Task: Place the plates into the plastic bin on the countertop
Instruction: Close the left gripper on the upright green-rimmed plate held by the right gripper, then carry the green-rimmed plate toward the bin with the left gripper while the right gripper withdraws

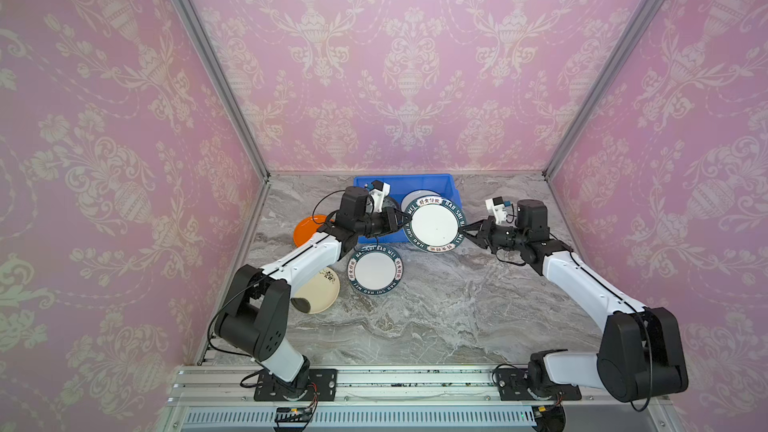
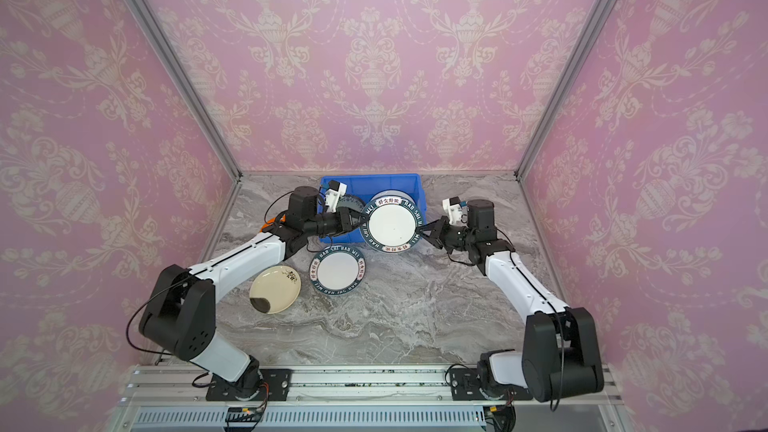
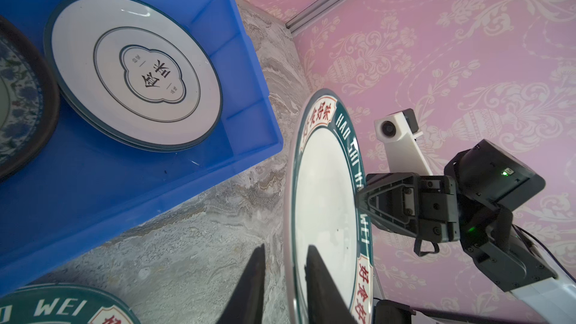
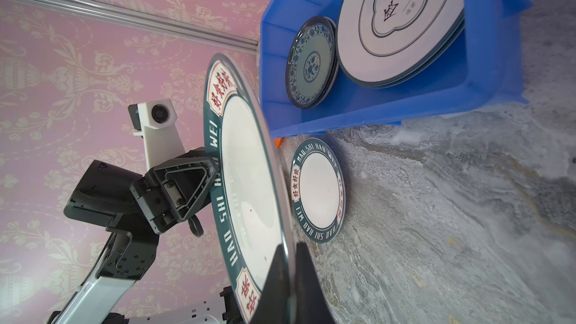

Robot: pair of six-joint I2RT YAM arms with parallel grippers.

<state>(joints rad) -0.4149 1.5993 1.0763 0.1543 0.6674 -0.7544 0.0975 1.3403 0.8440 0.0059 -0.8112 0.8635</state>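
Lifted teal-rimmed plate (image 1: 434, 226) is off the countertop (image 1: 436, 305), tilted, over the near-right corner of the blue bin (image 1: 415, 178). Right gripper (image 1: 464, 231) is clamped on its right rim. Left gripper (image 1: 402, 221) straddles the left rim; can't tell if it's gripping.

The blue bin (image 3: 243, 67) is smooth, glossy plastic, and the teal-rimmed plate (image 3: 324, 188) has a shiny glazed face. The countertop (image 1: 457, 305) looks like dull, veined stone; the frame rail (image 1: 374, 384) is brushed metal.

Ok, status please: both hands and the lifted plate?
Right hand shut on lettered plate. Left hand astride its opposite rim, grip unclear. Plate raised near blue bin. Nothing blocking.
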